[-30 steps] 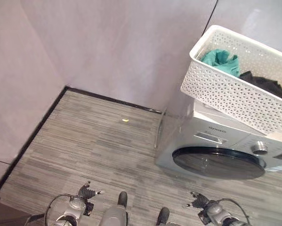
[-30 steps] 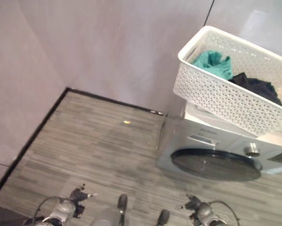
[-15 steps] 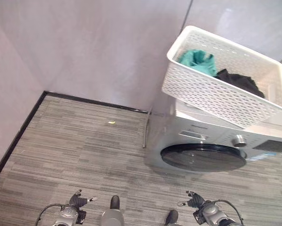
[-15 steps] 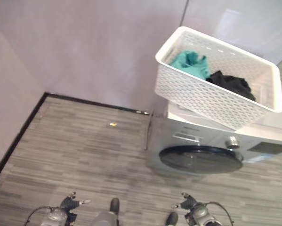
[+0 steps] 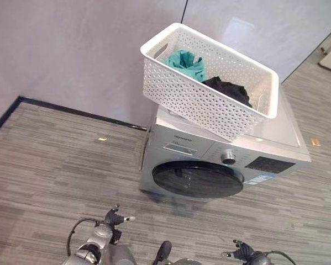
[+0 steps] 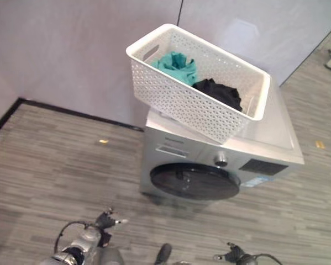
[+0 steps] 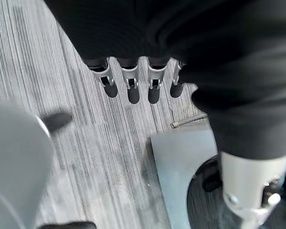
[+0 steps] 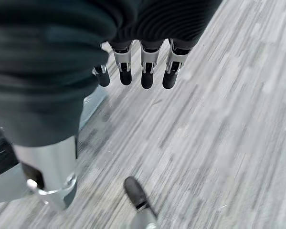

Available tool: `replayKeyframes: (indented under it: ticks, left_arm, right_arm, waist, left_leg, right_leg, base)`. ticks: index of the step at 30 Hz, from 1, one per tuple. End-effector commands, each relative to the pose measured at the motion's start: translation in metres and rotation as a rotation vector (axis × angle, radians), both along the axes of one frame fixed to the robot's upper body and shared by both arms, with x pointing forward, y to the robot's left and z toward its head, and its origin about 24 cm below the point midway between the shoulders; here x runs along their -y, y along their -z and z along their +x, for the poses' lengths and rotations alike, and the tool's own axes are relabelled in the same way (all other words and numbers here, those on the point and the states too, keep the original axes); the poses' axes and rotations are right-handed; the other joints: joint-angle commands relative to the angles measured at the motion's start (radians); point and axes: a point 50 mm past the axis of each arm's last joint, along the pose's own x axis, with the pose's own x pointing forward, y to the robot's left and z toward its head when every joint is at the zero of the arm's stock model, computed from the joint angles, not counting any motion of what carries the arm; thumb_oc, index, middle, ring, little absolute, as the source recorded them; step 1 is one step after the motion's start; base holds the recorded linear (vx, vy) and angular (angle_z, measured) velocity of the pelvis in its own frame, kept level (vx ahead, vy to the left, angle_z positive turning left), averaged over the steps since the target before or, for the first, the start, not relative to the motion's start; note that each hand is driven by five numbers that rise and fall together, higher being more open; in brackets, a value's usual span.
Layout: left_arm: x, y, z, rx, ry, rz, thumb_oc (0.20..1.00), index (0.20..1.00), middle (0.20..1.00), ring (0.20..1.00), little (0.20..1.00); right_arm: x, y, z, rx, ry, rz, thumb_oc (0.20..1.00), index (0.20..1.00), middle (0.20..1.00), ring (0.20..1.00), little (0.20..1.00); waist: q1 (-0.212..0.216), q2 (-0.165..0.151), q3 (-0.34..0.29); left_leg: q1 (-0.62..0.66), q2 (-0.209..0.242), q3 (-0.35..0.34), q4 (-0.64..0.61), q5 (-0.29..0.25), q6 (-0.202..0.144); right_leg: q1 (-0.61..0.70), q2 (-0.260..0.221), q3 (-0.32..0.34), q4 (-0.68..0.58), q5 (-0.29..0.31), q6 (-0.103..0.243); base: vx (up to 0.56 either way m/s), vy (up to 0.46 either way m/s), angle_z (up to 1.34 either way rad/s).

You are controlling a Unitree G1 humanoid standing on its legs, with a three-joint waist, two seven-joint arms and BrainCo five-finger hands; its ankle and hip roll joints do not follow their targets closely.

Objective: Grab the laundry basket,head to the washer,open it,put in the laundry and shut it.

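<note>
You've got the white laundry basket (image 5: 209,94) sitting on top of the washer (image 5: 220,160), up around one o'clock in the head view, tilted a touch with its near-left corner hanging past the washer's left side. Inside it, a teal garment (image 5: 185,62) lies at the far-left end and a black garment (image 5: 227,90) is bunched beside it toward the middle. The washer's round dark door (image 5: 197,179) is closed, flat against the front panel, with the control knob (image 5: 228,158) just above it at the door's upper right.

Your left hand (image 5: 114,217) hangs low at seven o'clock, over the grey plank floor (image 5: 54,160), well apart from the washer. In its wrist view the fingers (image 7: 133,88) run straight and side by side, relaxed, holding nothing, with the washer's lower corner (image 7: 181,171) showing past them.

Your right hand (image 5: 240,253) sits at five o'clock, right at the bottom edge. Its fingers (image 8: 146,71) are also straight in a neat row, thumb apart, nothing in the grip, only floor beyond them.

A small yellowish speck (image 5: 102,139) lies on the floor at nine o'clock, near the dark skirting (image 5: 71,110) along the wall.
</note>
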Motion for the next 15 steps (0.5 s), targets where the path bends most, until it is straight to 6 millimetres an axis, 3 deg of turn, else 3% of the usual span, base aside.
replayKeyframes:
  ticks: [1, 3, 4, 5, 6, 13, 15]
  left_arm:
    - [-0.011, -0.006, 0.006, 0.019, 0.038, 0.033, 1.000, 1.000, 1.000, 1.000, 1.000]
    - [-0.010, -0.001, -0.001, -0.009, 0.028, 0.021, 1.000, 1.000, 1.000, 1.000, 1.000]
    - [-0.015, 0.007, -0.018, -0.067, 0.000, 0.026, 1.000, 1.000, 1.000, 1.000, 1.000]
    - [-0.015, 0.007, -0.018, -0.067, 0.000, 0.026, 1.000, 1.000, 1.000, 1.000, 1.000]
    - [-0.020, 0.012, -0.030, -0.108, -0.026, 0.026, 1.000, 1.000, 1.000, 1.000, 1.000]
    - [-0.031, 0.021, -0.058, -0.177, -0.071, 0.042, 1.000, 1.000, 1.000, 1.000, 1.000]
    - [-0.036, 0.022, -0.067, -0.207, -0.065, 0.067, 1.000, 1.000, 1.000, 1.000, 1.000]
  right_arm:
    - [0.011, -0.015, 0.031, 0.102, 0.035, -0.014, 1.000, 1.000, 1.000, 1.000, 1.000]
    - [0.004, -0.013, 0.031, 0.100, 0.011, -0.002, 1.000, 1.000, 1.000, 1.000, 1.000]
    - [-0.001, -0.012, 0.031, 0.112, 0.011, 0.017, 1.000, 1.000, 1.000, 1.000, 1.000]
    - [-0.001, -0.012, 0.031, 0.112, 0.011, 0.017, 1.000, 1.000, 1.000, 1.000, 1.000]
    - [0.000, -0.013, 0.030, 0.117, 0.017, 0.024, 1.000, 1.000, 1.000, 1.000, 1.000]
    - [-0.006, -0.014, 0.034, 0.139, -0.004, 0.041, 1.000, 1.000, 1.000, 1.000, 1.000]
    - [0.000, -0.021, 0.042, 0.200, 0.049, 0.052, 1.000, 1.000, 1.000, 1.000, 1.000]
  waist:
    - [0.062, 0.028, 0.046]
    - [0.065, 0.035, 0.041]
    - [0.060, 0.044, 0.027]
    - [0.060, 0.044, 0.027]
    - [0.059, 0.047, 0.019]
    - [0.066, 0.050, 0.003]
    - [0.057, 0.047, 0.011]
  left_leg:
    - [0.044, -0.096, -0.038, -0.001, -0.018, 0.113]
    - [0.065, -0.100, -0.030, -0.022, -0.014, 0.121]
    - [0.100, -0.112, -0.039, -0.078, -0.004, 0.124]
    - [0.100, -0.112, -0.039, -0.079, -0.004, 0.124]
    - [0.119, -0.121, -0.047, -0.115, -0.005, 0.126]
    - [0.174, -0.134, -0.048, -0.219, 0.000, 0.145]
    - [0.176, -0.143, -0.080, -0.233, 0.013, 0.161]
  right_leg:
    - [-0.009, 0.022, 0.052, 0.093, -0.084, 0.065]
    - [0.001, 0.020, 0.052, 0.094, -0.080, 0.068]
    - [0.015, 0.011, 0.053, 0.088, -0.073, 0.074]
    - [0.015, 0.011, 0.053, 0.088, -0.073, 0.074]
    - [0.022, 0.005, 0.056, 0.084, -0.070, 0.078]
    - [0.024, -0.003, 0.070, 0.084, -0.057, 0.091]
    - [-0.007, 0.002, 0.126, 0.147, -0.061, 0.094]
  base:
    - [0.06, 0.020, -0.28]
    - [0.07, 0.078, -0.41]
    - [0.06, 0.108, -0.26]
    - [0.09, 0.150, -0.02]
    - [0.05, 0.085, 0.04]
    - [0.04, 0.108, -0.02]
    - [0.02, 0.133, -0.23]
